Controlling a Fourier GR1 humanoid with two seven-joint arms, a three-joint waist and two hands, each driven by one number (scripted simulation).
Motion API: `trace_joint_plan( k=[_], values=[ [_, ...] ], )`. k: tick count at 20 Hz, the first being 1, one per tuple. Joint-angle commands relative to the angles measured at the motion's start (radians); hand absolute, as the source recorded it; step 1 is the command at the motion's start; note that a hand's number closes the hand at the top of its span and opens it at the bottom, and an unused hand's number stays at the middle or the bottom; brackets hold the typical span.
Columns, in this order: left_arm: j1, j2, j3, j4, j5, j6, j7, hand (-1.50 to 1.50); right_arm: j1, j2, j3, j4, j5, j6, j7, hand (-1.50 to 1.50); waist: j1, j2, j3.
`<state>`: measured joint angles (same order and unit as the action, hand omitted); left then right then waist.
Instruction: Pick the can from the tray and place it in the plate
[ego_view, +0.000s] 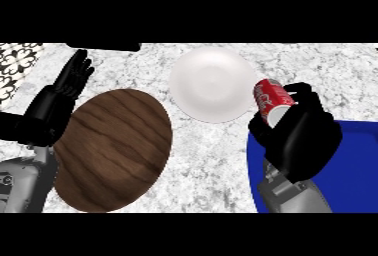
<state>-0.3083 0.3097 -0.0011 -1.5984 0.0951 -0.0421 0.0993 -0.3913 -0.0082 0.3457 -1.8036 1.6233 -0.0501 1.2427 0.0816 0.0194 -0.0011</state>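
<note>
A red can (270, 98) with a white end is held tilted in my right hand (299, 135), whose fingers curl round it. The can hangs just right of the white plate (212, 83), near the plate's right rim and above the left edge of the blue tray (354, 165). The hand hides the can's right side. My left hand (63, 90) stands open at the left edge, fingers pointing up, away from the can and plate.
A dark wooden oval board (111, 150) lies on the marble counter (207, 160) between the two arms, left of the plate. A patterned tile strip (15, 60) shows at the far left.
</note>
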Motion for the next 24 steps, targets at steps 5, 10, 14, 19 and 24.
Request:
trace_joint_plan(
  k=[5,10,14,19,24],
  values=[
    [-0.057,0.001,-0.005,0.015,-0.001,-0.007,0.020,0.00,-0.234,0.008,-0.181,0.254,-0.116,-0.079,0.244,1.50,0.031,0.012,0.002],
    [-0.056,-0.026,-0.035,0.012,-0.009,-0.004,0.029,0.00,-0.330,0.008,-0.280,0.472,-0.126,-0.135,0.237,1.50,0.050,0.017,0.002],
    [-0.085,-0.005,-0.008,0.044,0.006,-0.025,0.017,0.00,-0.396,0.008,-0.323,0.631,-0.196,-0.166,0.211,1.50,0.046,0.021,0.002],
    [-0.055,-0.025,-0.024,0.033,-0.015,-0.003,0.003,0.00,-0.413,0.008,-0.443,0.697,-0.208,-0.333,0.189,-1.50,0.047,0.019,0.004],
    [-0.047,-0.035,-0.036,0.030,-0.012,-0.014,-0.012,0.00,-0.462,0.008,-0.505,0.797,-0.277,-0.480,0.082,-1.50,0.061,0.024,0.004]
  ],
)
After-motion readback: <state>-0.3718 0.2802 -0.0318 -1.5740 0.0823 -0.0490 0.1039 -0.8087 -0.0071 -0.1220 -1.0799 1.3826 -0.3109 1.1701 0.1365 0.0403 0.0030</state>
